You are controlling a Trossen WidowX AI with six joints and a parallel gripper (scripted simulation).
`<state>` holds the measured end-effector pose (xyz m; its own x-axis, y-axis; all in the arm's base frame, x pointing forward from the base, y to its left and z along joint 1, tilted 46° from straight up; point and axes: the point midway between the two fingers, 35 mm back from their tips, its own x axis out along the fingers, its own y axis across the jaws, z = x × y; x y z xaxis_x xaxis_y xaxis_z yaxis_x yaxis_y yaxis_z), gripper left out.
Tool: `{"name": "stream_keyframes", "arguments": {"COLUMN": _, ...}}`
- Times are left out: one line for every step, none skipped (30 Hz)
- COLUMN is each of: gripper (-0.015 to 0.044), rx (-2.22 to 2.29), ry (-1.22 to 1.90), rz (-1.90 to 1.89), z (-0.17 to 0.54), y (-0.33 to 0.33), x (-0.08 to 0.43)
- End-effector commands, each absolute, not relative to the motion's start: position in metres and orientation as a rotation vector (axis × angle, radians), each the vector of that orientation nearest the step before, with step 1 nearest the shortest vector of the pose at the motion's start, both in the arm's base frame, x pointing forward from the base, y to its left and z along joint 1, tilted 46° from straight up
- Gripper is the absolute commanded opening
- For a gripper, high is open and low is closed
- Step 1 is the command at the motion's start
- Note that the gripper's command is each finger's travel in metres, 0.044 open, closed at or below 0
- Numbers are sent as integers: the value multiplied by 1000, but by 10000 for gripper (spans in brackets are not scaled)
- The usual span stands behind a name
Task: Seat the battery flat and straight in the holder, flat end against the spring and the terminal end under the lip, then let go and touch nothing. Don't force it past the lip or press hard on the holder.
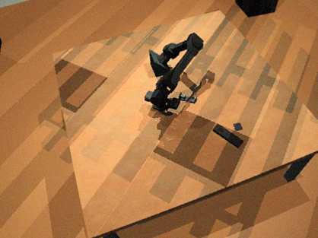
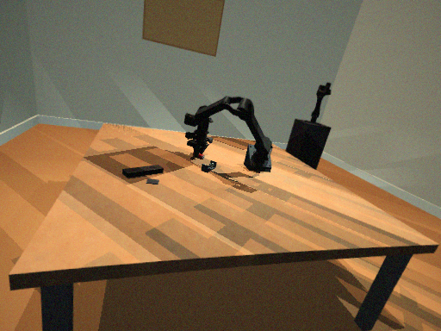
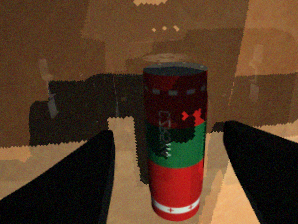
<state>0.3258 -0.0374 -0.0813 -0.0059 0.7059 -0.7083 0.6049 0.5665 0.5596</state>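
The red and green battery (image 3: 176, 145) (image 2: 201, 155) lies on the table between my fingertips. In the wrist view its grey end is at the top and its white band with plus marks is at the bottom. My gripper (image 3: 169, 135) (image 2: 198, 156) is partly open and points down at it, with a visible gap on each side. In the top view the arm hides the battery. The small dark holder (image 1: 187, 98) (image 2: 209, 166) stands on the table a short way from the gripper, with nothing seen in it. Its spring and lip are too small to make out.
A long black block (image 1: 228, 136) (image 2: 143, 171) and a small dark square (image 1: 238, 126) (image 2: 152, 181) lie together on the table, beyond the holder from the arm's base (image 1: 158, 65) (image 2: 257, 159). Shadows of the arm cross the table.
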Motion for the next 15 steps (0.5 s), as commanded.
{"name": "stream_keyframes", "arguments": {"gripper": 188, "rx": 1116, "ry": 1696, "rz": 111, "z": -85, "y": -35, "x": 323}}
{"name": "stream_keyframes", "arguments": {"gripper": 161, "rx": 1116, "ry": 1696, "rz": 111, "z": -85, "y": -35, "x": 323}}
{"name": "stream_keyframes", "arguments": {"gripper": 135, "rx": 1116, "ry": 1696, "rz": 111, "z": -85, "y": -35, "x": 323}}
{"name": "stream_keyframes", "arguments": {"gripper": 129, "rx": 1116, "ry": 1696, "rz": 111, "z": -85, "y": -35, "x": 323}}
{"name": "stream_keyframes", "arguments": {"gripper": 122, "rx": 1116, "ry": 1696, "rz": 111, "z": -85, "y": -35, "x": 323}}
{"name": "stream_keyframes", "arguments": {"gripper": 115, "rx": 1116, "ry": 1696, "rz": 111, "z": -85, "y": -35, "x": 323}}
{"name": "stream_keyframes", "arguments": {"gripper": 109, "rx": 1116, "ry": 1696, "rz": 111, "z": -85, "y": -35, "x": 323}}
{"name": "stream_keyframes", "arguments": {"gripper": 102, "rx": 1116, "ry": 1696, "rz": 111, "z": -85, "y": -35, "x": 323}}
{"name": "stream_keyframes", "arguments": {"gripper": 95, "rx": 1116, "ry": 1696, "rz": 111, "z": -85, "y": -35, "x": 323}}
{"name": "stream_keyframes", "arguments": {"gripper": 89, "rx": 1116, "ry": 1696, "rz": 111, "z": -85, "y": -35, "x": 323}}
{"name": "stream_keyframes", "arguments": {"gripper": 82, "rx": 1116, "ry": 1696, "rz": 111, "z": -85, "y": -35, "x": 323}}
{"name": "stream_keyframes", "arguments": {"gripper": 78, "rx": 1116, "ry": 1696, "rz": 111, "z": -85, "y": -35, "x": 323}}
{"name": "stream_keyframes", "arguments": {"gripper": 78, "rx": 1116, "ry": 1696, "rz": 111, "z": -85, "y": -35, "x": 323}}
{"name": "stream_keyframes", "arguments": {"gripper": 78, "rx": 1116, "ry": 1696, "rz": 111, "z": -85, "y": -35, "x": 323}}
{"name": "stream_keyframes", "arguments": {"gripper": 78, "rx": 1116, "ry": 1696, "rz": 110, "z": -83, "y": -36, "x": 323}}
